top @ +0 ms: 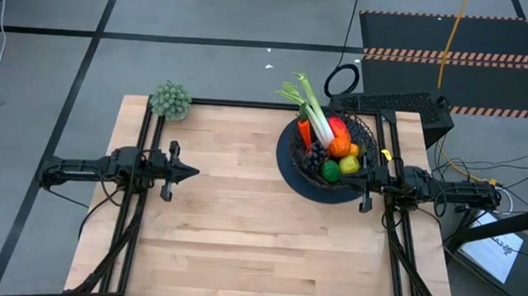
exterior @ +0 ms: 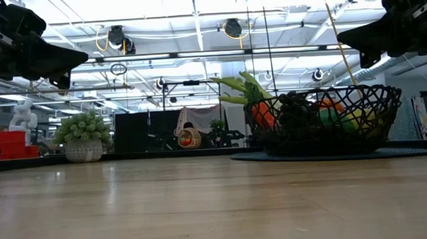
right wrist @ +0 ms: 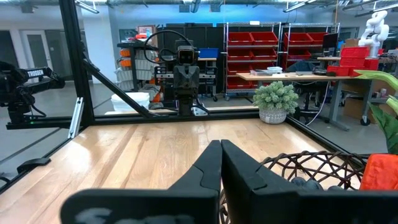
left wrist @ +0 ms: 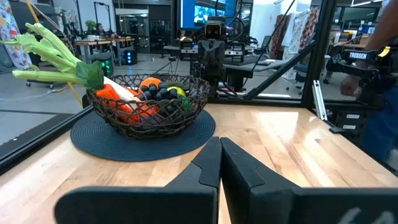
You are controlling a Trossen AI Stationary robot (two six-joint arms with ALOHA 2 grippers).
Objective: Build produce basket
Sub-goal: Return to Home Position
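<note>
Produce [top: 327,141] heaped in basket [top: 294,142], left pincer [top: 194,172] and right pincer [top: 367,182] both pressed together

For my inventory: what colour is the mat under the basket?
Dark blue mat; left wrist view shows it best.

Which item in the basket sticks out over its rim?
The leek: its green leaves fan out well past the rim of the basket, while everything else sits inside.
</note>
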